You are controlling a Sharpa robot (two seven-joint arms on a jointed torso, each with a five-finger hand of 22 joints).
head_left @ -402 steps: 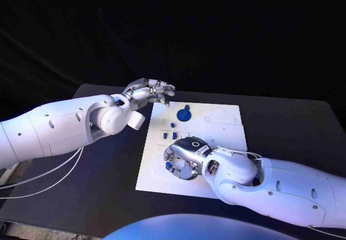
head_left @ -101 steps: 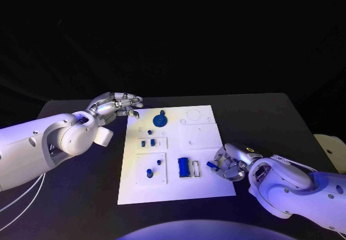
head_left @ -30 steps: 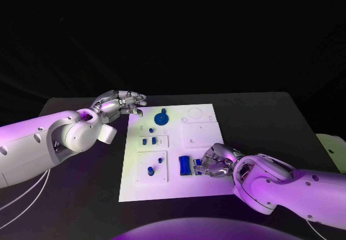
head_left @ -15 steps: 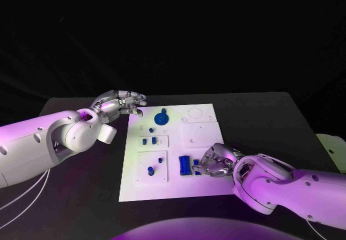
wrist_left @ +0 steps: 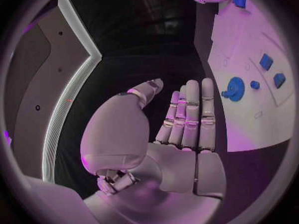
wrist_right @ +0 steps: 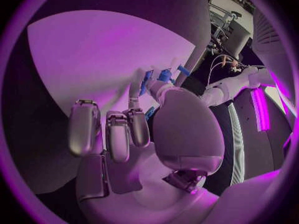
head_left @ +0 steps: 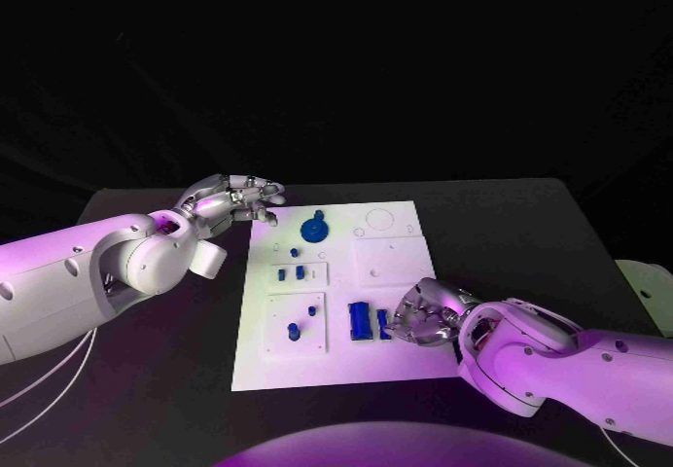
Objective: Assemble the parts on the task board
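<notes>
The white task board (head_left: 394, 265) lies in the middle of the black table. A blue round disc (head_left: 314, 231) sits near its far end, with small blue parts (head_left: 291, 274) below it. A long blue part (head_left: 359, 321) stands in a slot near the board's near right. Right beside it is a small blue part (head_left: 381, 325), standing at the fingertips of my right hand (head_left: 425, 316); a sliver of that blue part (wrist_right: 150, 112) shows between the thumb and fingers. My left hand (head_left: 231, 202) hovers off the board's far left corner, fingers straight and holding nothing (wrist_left: 181, 129).
The black table (head_left: 533, 224) stretches out right of the board and a narrower strip lies left of it. My left forearm (head_left: 126, 268) reaches in from the left toward the board's far left corner. In the left wrist view the disc (wrist_left: 234, 88) lies on the board (wrist_left: 249, 45).
Since 3.4 s ago my right hand has brought the small blue part from the board's right edge leftward to beside the long part. Over the last second it barely shifted. The left hand stayed put.
</notes>
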